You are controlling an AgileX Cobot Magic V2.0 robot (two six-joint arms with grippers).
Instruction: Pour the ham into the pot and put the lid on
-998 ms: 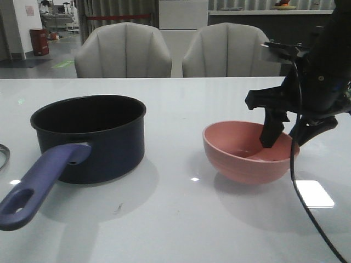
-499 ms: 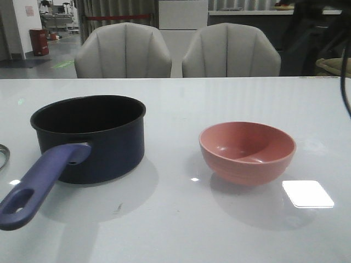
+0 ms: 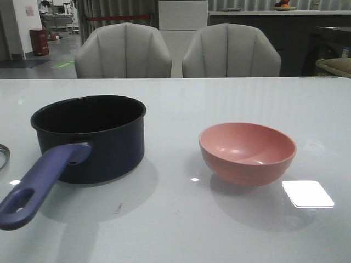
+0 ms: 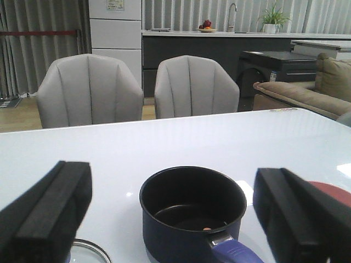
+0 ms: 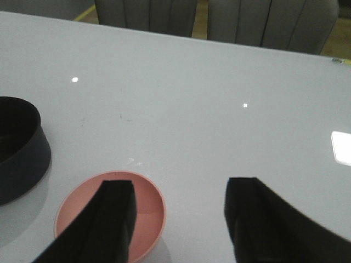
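White table (image 3: 181, 230), grey chairs (image 3: 123, 50) behind; both hands (image 4: 170, 219) (image 5: 181, 219) released, empty.

Pink bowl (image 3: 247, 152) upright on white glossy desk (image 3: 181, 219), sitting at about 3 o'clock from centre, inside looks bare. Bright square light patch on desk just at bowl's 4 o'clock. Two grey padded chairs (image 3: 123, 50) side by side behind far edge, 12 o'clock. Red bin (image 3: 39, 41) far back at 10 o'clock. Sofa arm (image 4: 299, 94) off at 2 o'clock.
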